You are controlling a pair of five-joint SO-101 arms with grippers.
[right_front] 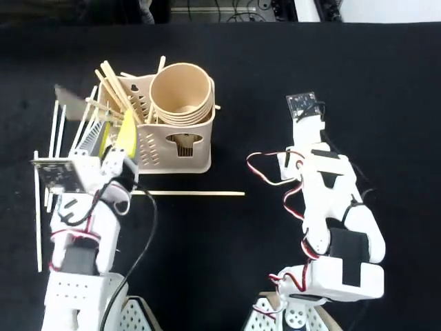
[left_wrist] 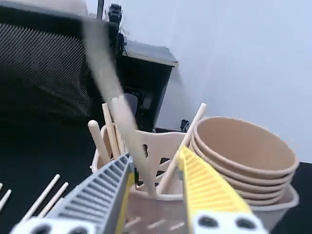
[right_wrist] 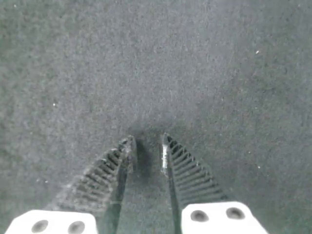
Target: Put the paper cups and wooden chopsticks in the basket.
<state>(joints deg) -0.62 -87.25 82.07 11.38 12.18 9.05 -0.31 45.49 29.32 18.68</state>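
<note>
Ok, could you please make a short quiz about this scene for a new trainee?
1. True or false: the paper cups stand stacked inside the basket.
2. The left gripper hangs: A) over the basket's chopstick side; B) inside the cups; C) behind the basket.
3. What lies alone on the table just in front of the basket?
Key: 1 true; 2 A; 3 one wooden chopstick.

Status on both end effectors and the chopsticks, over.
Left end effector open over basket, chopstick between jaws. Right end effector slightly open over table. Paper cups in basket; loose chopsticks on table.
</note>
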